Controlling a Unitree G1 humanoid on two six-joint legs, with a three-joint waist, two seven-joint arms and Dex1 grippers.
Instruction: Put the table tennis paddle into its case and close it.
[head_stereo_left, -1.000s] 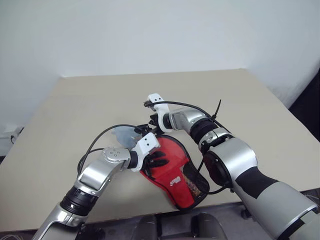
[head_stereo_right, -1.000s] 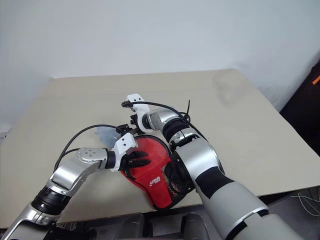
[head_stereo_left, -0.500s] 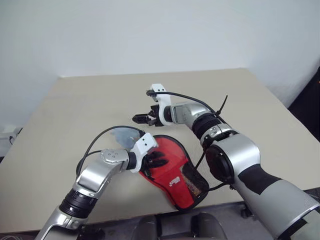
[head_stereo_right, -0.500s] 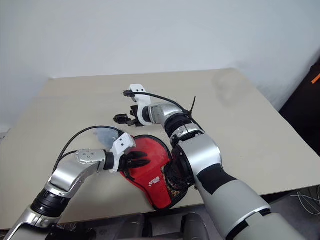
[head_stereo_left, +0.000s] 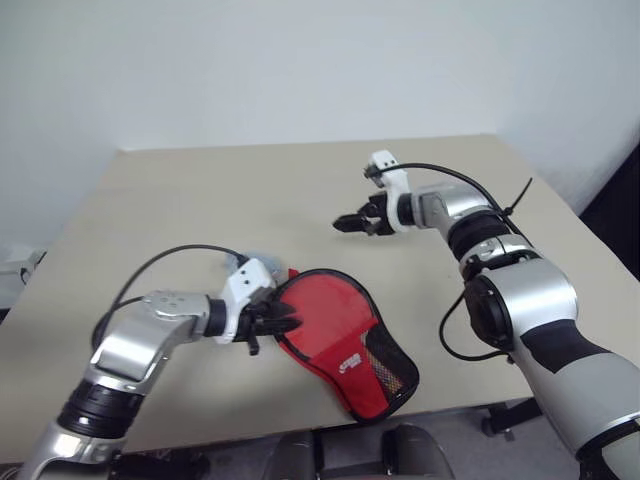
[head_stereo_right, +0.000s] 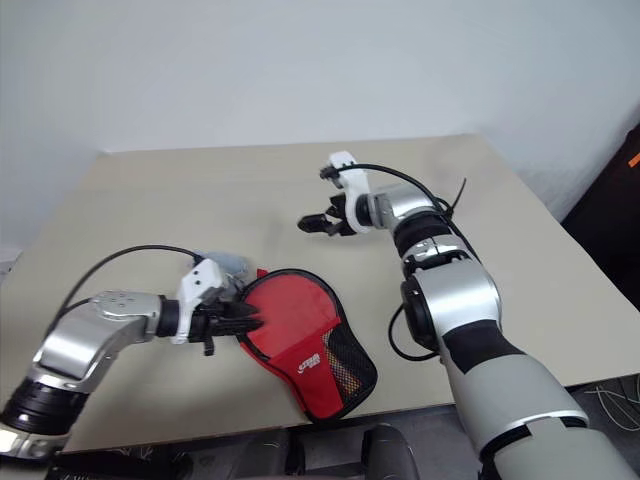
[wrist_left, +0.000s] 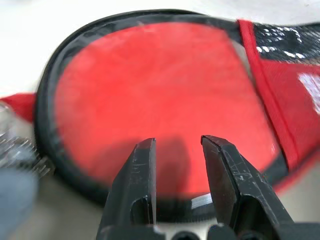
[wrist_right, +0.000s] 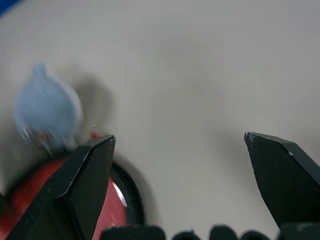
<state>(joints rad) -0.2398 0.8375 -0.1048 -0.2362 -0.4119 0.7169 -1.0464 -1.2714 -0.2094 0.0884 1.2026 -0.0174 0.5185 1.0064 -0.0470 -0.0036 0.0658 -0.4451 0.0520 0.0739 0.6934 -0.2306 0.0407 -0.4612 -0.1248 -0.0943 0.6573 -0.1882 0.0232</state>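
The case (head_stereo_left: 372, 372) lies flat near the table's front edge, clear side up, with its black zip edging around it and the red mesh panel toward the front. The table tennis paddle's red face (head_stereo_left: 325, 312) shows through the clear plastic; its handle is hidden. The case's pale blue-grey ball (head_stereo_left: 246, 259) rests on the table just behind its round end. My left gripper (head_stereo_left: 283, 320) sits at that round end, fingers a little apart and holding nothing, the case (wrist_left: 160, 90) just ahead. My right gripper (head_stereo_left: 350, 223) hovers wide open over the middle of the table, well behind the case.
The beige table (head_stereo_left: 200, 200) stretches back to a white wall. Its front edge runs right beside the case's narrow end. A black cable (head_stereo_left: 160, 265) loops up from my left wrist.
My right gripper has swung right and away from the case's round end. My left gripper has drawn back left, off the red face to the case's edge. The case has stayed put.
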